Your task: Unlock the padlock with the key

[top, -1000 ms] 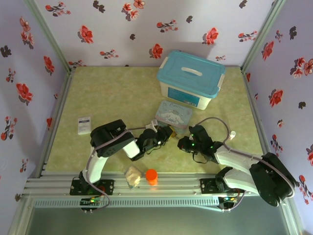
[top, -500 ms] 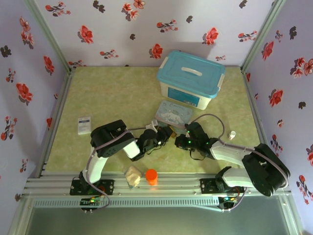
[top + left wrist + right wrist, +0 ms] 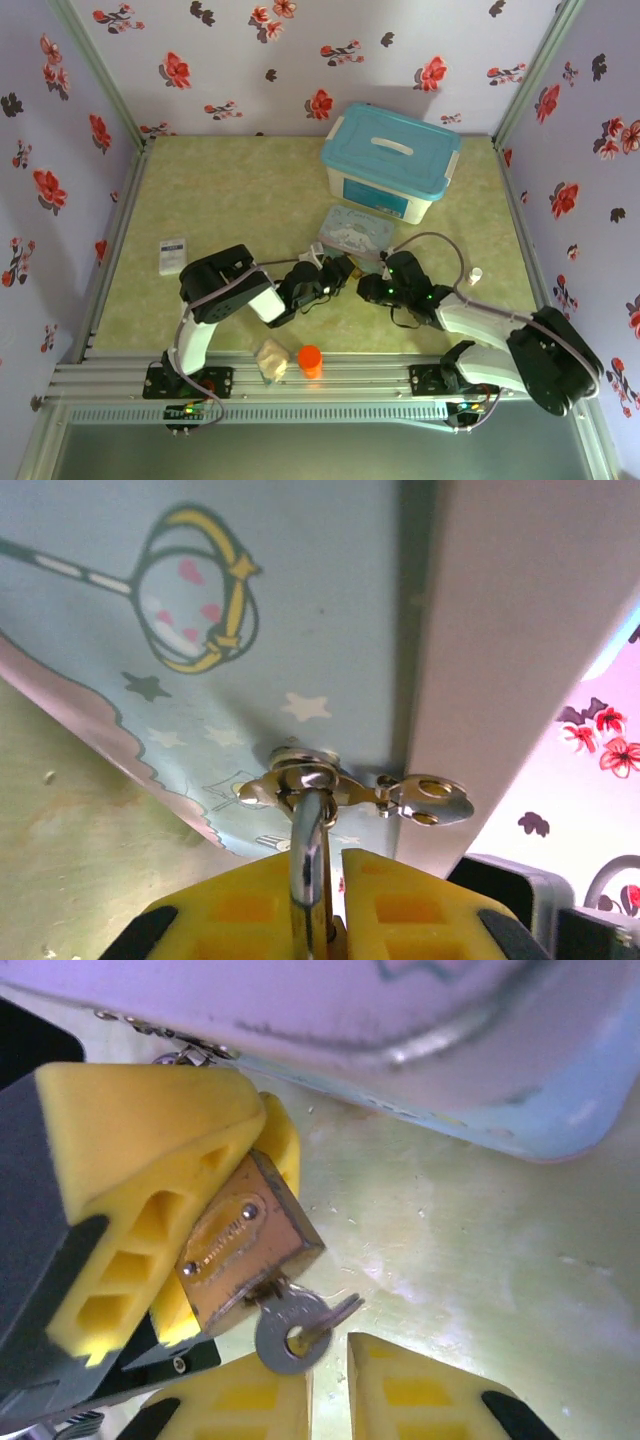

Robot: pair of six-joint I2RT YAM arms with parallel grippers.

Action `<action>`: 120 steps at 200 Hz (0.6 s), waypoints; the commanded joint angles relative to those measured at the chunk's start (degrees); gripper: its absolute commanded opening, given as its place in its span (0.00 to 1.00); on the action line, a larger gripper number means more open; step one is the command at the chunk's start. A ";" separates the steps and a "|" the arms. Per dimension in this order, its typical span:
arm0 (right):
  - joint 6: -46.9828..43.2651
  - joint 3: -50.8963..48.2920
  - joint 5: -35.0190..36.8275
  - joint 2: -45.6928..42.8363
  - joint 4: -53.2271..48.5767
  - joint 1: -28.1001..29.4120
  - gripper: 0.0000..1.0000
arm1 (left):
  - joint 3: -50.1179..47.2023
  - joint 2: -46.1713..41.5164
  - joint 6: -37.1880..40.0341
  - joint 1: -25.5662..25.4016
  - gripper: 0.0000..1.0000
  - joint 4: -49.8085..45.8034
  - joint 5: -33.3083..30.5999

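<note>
Right wrist: key (image 3: 289, 1333) in padlock (image 3: 243, 1246)

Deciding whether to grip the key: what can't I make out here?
- Left wrist: lower shackle hidden between left jaws; released or not, unclear.
- Right wrist: blade of key hidden inside padlock; its turn unreadable.
- Right wrist: right jaws cut off by bottom edge.
- Top: padlock and key too small to read.
</note>
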 commanded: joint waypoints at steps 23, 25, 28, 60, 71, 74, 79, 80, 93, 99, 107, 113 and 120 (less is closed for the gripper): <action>7.65 -5.72 -1.51 -6.49 7.21 -0.63 0.21 | 0.04 -2.78 0.27 1.33 0.00 1.37 3.46; 7.90 -5.84 -1.45 -6.58 7.47 -0.71 0.22 | 0.12 -2.71 0.30 1.30 0.00 1.37 3.48; 8.21 -5.97 -1.57 -6.88 8.00 -0.84 0.23 | 0.08 -2.74 0.26 1.29 0.00 1.37 3.49; 14.80 -8.86 -4.47 -5.23 18.12 -5.13 0.23 | 0.01 -3.30 0.00 1.29 0.00 1.37 3.44; 17.76 -10.45 -5.98 -3.28 23.95 -7.41 0.23 | -0.07 -3.77 0.06 1.29 0.00 1.37 3.42; 18.45 -10.72 -6.39 -2.63 25.31 -8.02 0.23 | -0.10 -3.91 0.07 1.29 0.00 1.37 3.38; 19.18 -11.02 -6.93 -1.69 27.26 -8.69 0.23 | -0.17 -4.03 0.07 1.29 0.00 1.37 3.45; 19.28 -11.10 -7.08 -1.55 27.56 -8.80 0.23 | -0.15 -4.05 0.07 1.29 0.00 1.37 3.46; 19.69 -10.63 -7.86 0.11 29.56 -9.26 0.23 | -0.07 -4.33 0.07 1.30 0.00 1.37 3.41; 19.60 -10.25 -8.03 0.48 29.48 -9.20 0.21 | -0.05 -4.33 -0.13 1.20 0.00 1.37 3.48; 19.83 -10.09 -8.13 0.99 29.93 -9.04 0.20 | -0.01 -4.25 -0.36 1.21 0.00 1.42 3.49; 20.21 -10.28 -8.23 1.11 30.82 -9.08 0.19 | 0.07 -4.24 -0.45 1.24 0.00 1.44 3.48; 20.51 -10.46 -8.40 1.08 31.51 -9.08 0.17 | 0.14 -4.33 -0.38 1.20 0.00 1.39 3.50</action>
